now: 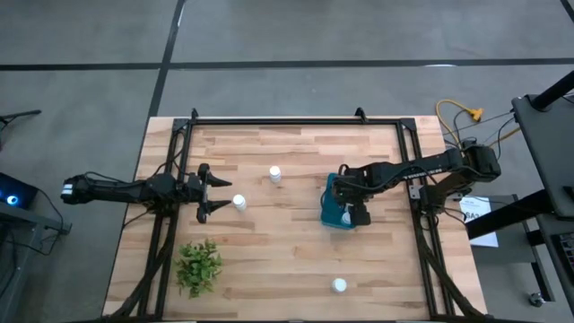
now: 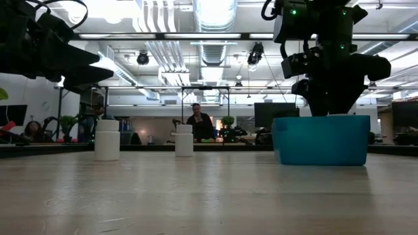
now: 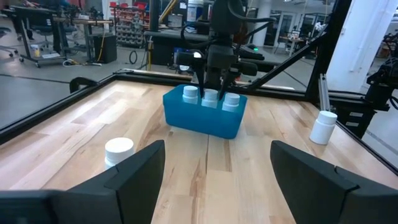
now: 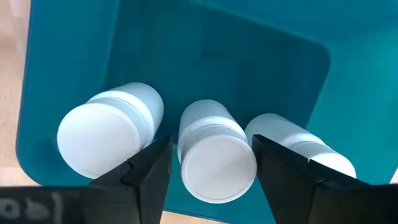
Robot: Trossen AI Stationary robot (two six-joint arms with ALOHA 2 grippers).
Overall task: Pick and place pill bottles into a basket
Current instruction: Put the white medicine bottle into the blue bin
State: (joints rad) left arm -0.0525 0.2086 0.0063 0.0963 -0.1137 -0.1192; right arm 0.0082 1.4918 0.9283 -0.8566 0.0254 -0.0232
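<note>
Over the teal basket hangs the right gripper, pointing down into it; its fingers stand apart on either side of the middle pill bottle with a gap on both sides, so nothing is gripped; that bottle stands upright in the basket between two others, a left one and a right one, all three in a row against one end wall; in the left wrist view the three white caps poke above the basket rim; left gripper hovers well away from the basket on the left arm's side of the wooden table, jaws wide open and empty; a loose bottle sits just beside that gripper's fingertips, between gripper and basket, not touched; another loose bottle stands nearer the basket, toward the far table edge; a third loose bottle stands near the front table edge, well apart from the basket; green leafy plant sits far from the basket, near the front corner on the left arm's side; low view shows basket resting flat on the table, two bottles upright off to one side of it, and a person in the room behind.
</note>
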